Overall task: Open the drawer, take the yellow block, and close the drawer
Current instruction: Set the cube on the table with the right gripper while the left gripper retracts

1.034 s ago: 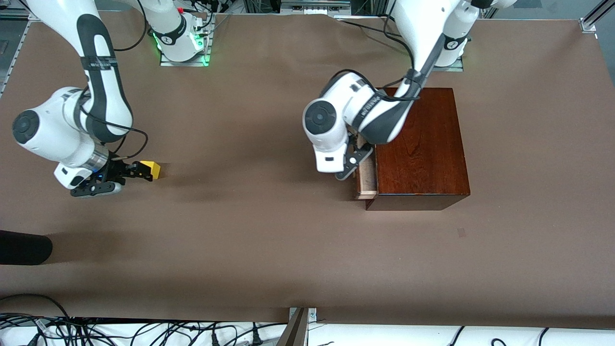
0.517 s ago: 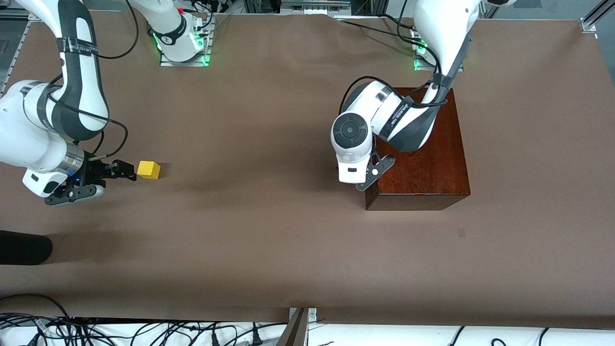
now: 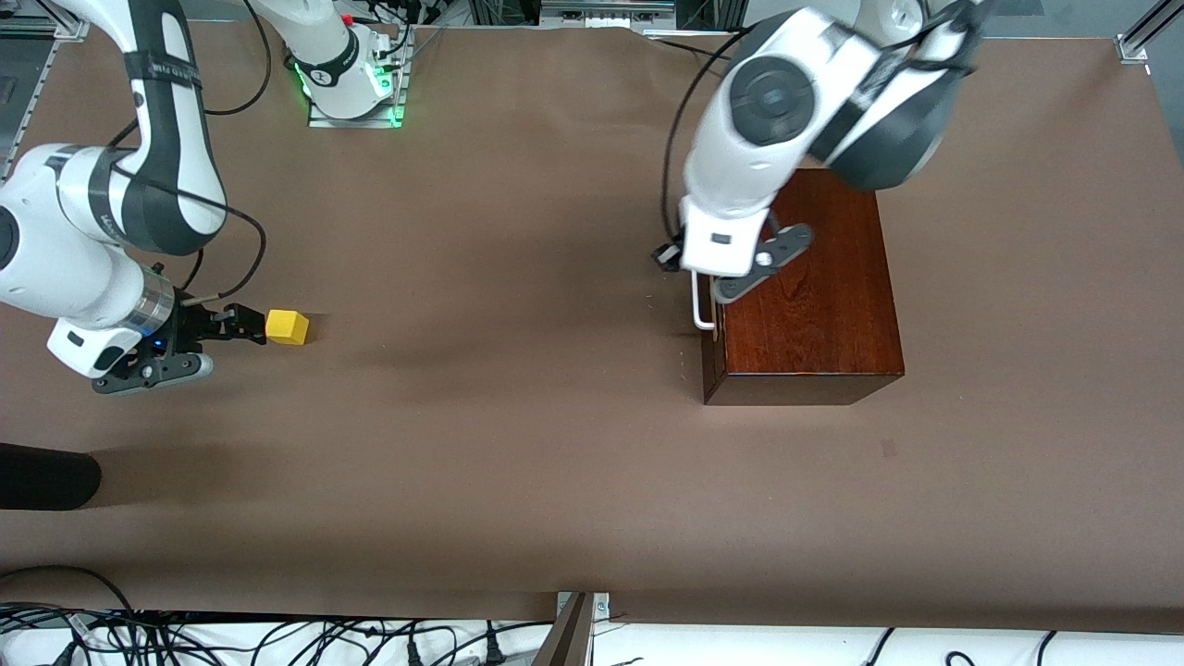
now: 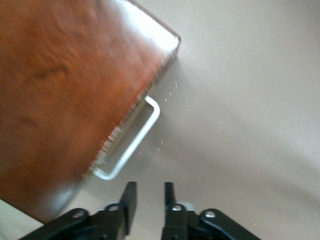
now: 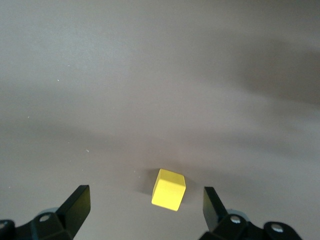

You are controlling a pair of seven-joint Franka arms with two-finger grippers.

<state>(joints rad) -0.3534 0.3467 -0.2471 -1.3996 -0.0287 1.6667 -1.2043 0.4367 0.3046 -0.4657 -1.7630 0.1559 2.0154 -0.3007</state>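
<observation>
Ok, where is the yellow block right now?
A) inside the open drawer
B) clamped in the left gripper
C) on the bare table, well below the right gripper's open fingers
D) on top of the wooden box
C: the yellow block rests on the table untouched, with the right gripper spread wide well above it; the drawer is shut, its white handle free below the left gripper.

Bare table [image 3: 518, 388] lies between yellow block [image 3: 287, 326] and wooden box [image 3: 805, 296]; handle [image 3: 700, 301] seemingly unobstructed.
</observation>
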